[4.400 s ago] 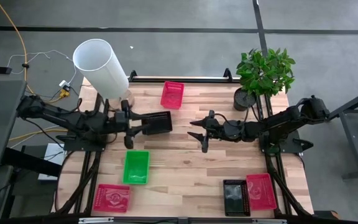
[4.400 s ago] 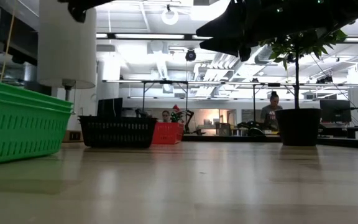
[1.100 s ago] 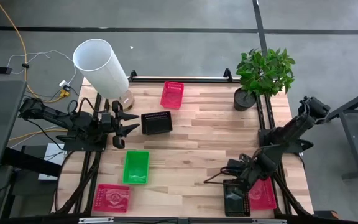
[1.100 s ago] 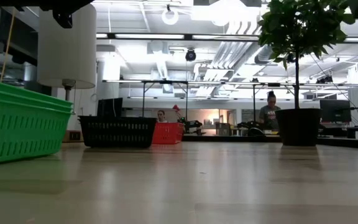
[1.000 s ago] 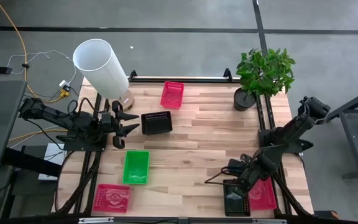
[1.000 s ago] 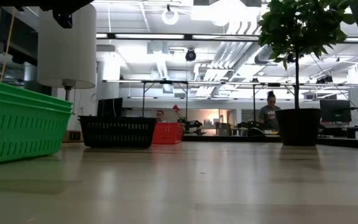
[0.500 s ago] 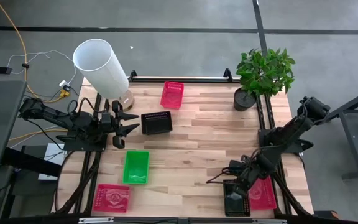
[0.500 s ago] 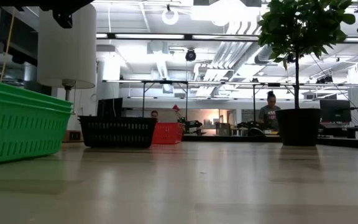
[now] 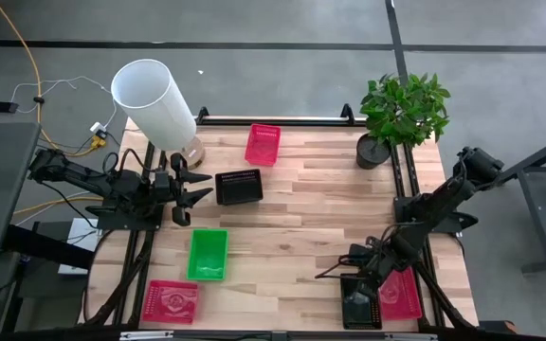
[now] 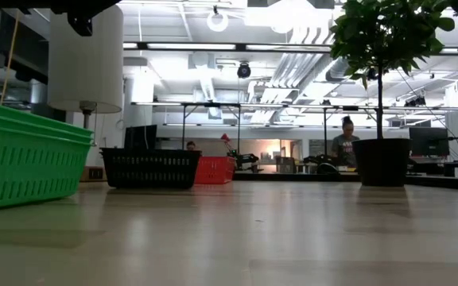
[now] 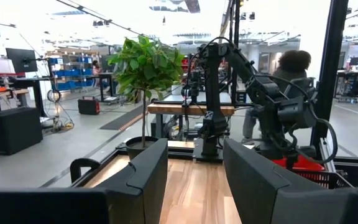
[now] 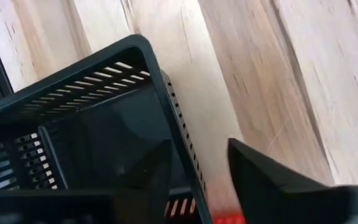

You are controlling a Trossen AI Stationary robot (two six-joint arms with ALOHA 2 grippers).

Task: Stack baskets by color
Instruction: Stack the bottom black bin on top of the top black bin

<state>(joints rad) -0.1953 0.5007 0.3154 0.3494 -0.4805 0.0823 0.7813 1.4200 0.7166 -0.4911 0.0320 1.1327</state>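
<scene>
Right fingers: we see them astride a black basket's wall, not clamped, at the tabletop's near right.
Left fingers: apart, empty, beside another black basket.

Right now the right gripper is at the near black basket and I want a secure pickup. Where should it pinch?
Probably the thin upright side wall of the black basket, from above: the right gripper straddles that rim, one finger inside, one outside beside the red basket.

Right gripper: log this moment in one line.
right gripper | straddling wall of black perforated plastic basket | closing | left gripper open, idle
</scene>
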